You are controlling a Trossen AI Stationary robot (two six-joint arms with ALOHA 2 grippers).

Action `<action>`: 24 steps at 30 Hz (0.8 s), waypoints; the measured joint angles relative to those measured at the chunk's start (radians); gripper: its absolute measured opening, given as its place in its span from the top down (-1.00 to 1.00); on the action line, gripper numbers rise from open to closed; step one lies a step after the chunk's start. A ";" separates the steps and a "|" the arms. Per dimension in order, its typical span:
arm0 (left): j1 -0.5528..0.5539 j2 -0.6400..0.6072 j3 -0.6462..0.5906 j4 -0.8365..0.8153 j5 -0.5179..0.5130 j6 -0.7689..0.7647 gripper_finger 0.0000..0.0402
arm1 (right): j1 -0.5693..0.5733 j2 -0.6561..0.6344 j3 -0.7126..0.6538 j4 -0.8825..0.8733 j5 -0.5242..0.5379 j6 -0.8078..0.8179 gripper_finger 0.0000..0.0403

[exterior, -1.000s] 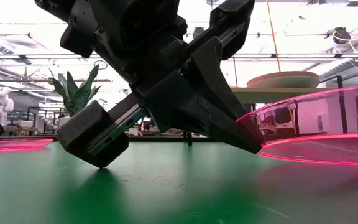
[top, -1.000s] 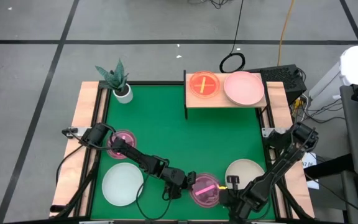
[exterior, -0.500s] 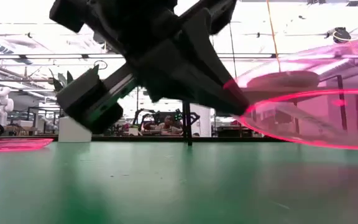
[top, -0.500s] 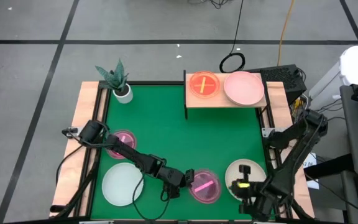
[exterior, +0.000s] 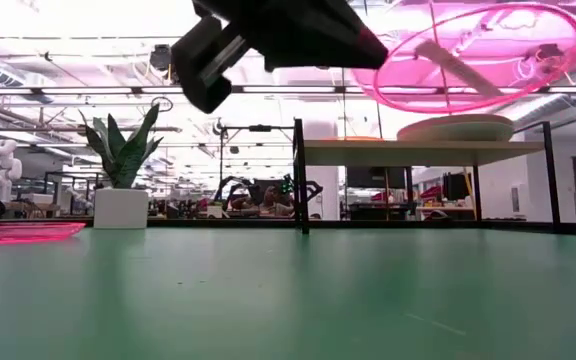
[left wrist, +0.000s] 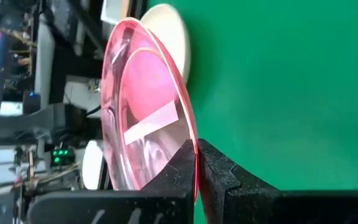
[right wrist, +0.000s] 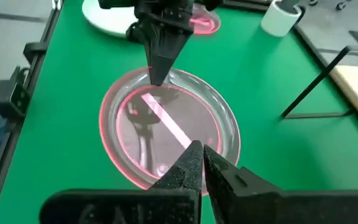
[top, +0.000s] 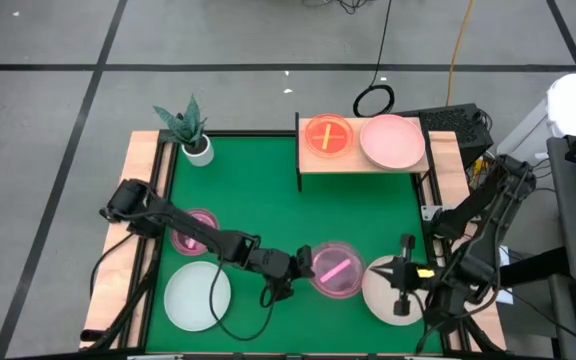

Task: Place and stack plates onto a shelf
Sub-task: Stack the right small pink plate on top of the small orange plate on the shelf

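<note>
Left gripper (top: 301, 266) fingers clamped on magenta plate (top: 335, 270) rim, lifted near tabletop's front edge; looks light, stiff, slippery, rim-grip best; right gripper (top: 404, 291) clenched empty.

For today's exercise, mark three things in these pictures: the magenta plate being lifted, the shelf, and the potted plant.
magenta plate (top: 334, 270), high view, on its pale stick mark.
shelf (top: 356, 162), high view, on the bare wood at its front edge.
potted plant (top: 199, 151), high view, on its white pot.

One camera looked straight down at my whole table (top: 268, 200). One sat low, looking across it. My wrist cameras both saw the magenta plate (right wrist: 169, 127) up close.
</note>
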 joint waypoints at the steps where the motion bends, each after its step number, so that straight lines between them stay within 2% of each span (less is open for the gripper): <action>1: 0.006 -0.011 0.000 -0.011 -0.003 -0.002 0.95 | -0.001 -0.012 0.000 -0.003 0.009 -0.008 1.00; 9: 0.066 -0.095 0.001 -0.059 -0.073 -0.002 0.95 | -0.001 -0.059 0.000 -0.072 0.017 -0.004 1.00; 13: 0.106 -0.134 0.001 -0.053 -0.111 -0.003 0.95 | -0.001 -0.070 0.000 -0.115 0.015 0.050 1.00; 24: 0.208 -0.180 0.001 0.128 -0.187 0.074 0.95 | -0.001 -0.072 -0.012 -0.150 0.014 0.096 1.00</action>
